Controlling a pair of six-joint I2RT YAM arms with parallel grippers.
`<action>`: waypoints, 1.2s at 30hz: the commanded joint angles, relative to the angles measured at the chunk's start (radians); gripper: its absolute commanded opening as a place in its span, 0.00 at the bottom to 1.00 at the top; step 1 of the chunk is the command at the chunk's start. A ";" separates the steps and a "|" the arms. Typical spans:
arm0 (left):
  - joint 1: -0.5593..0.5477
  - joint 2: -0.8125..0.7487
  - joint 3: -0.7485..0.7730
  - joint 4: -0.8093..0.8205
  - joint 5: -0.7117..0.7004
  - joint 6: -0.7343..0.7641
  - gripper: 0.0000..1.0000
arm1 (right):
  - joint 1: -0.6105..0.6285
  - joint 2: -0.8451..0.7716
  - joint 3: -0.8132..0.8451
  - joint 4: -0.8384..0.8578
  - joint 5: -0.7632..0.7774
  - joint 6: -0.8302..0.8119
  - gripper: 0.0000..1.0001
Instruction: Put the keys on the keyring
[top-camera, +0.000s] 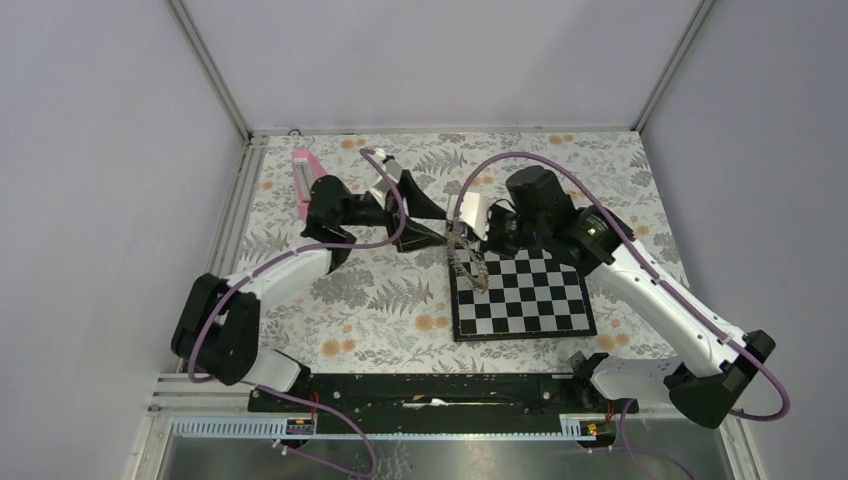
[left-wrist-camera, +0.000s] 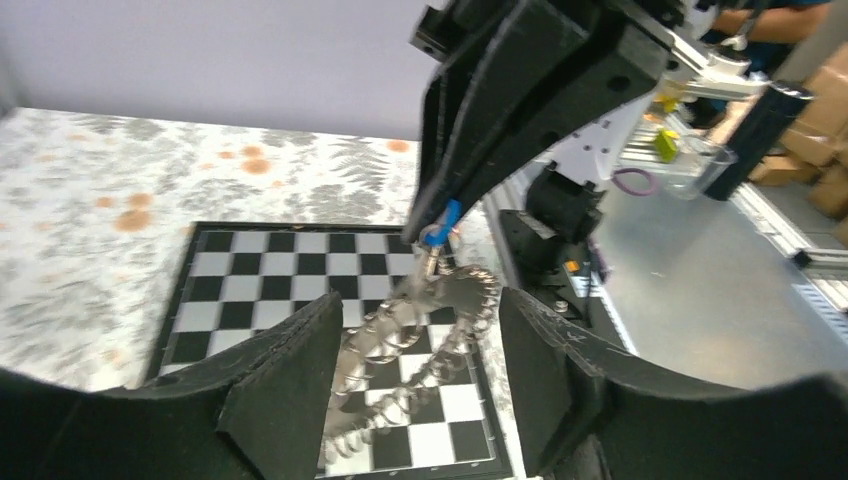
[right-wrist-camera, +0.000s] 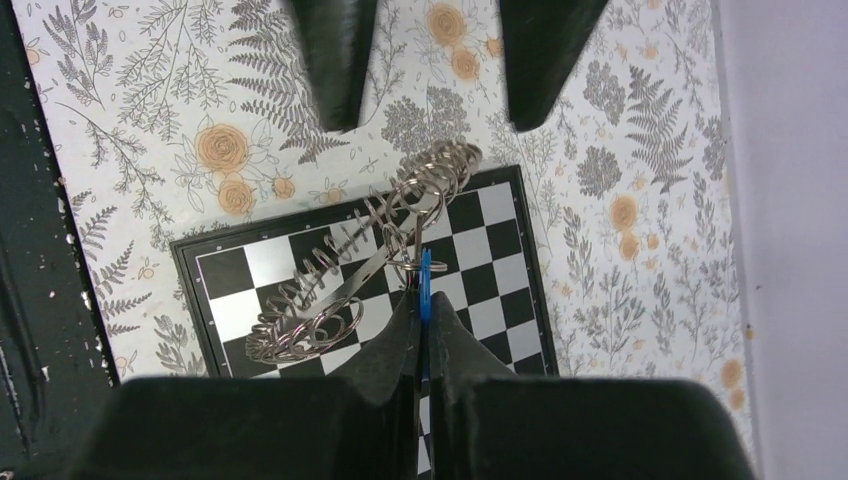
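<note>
The right gripper (right-wrist-camera: 424, 305) is pinching the small blue-headed metal key (right-wrist-camera: 425, 278) against the large silver coiled metal keyring (right-wrist-camera: 345, 275), midway between the side edges of the worktop (top-camera: 390, 300). The left gripper (left-wrist-camera: 420, 300) is standing wide open around it.

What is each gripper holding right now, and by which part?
The right gripper pinches the key by its blue head. The left gripper is open near the keyring, holding nothing.
</note>
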 joint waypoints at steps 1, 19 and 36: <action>0.086 -0.129 -0.009 -0.301 -0.037 0.234 0.65 | 0.076 0.058 0.086 0.025 0.101 -0.033 0.00; 0.396 -0.315 0.197 -0.968 -0.717 0.471 0.99 | 0.335 0.375 0.259 0.095 0.152 0.011 0.00; 0.438 -0.345 0.121 -0.865 -0.787 0.486 0.99 | 0.377 0.623 0.229 0.213 0.334 0.030 0.00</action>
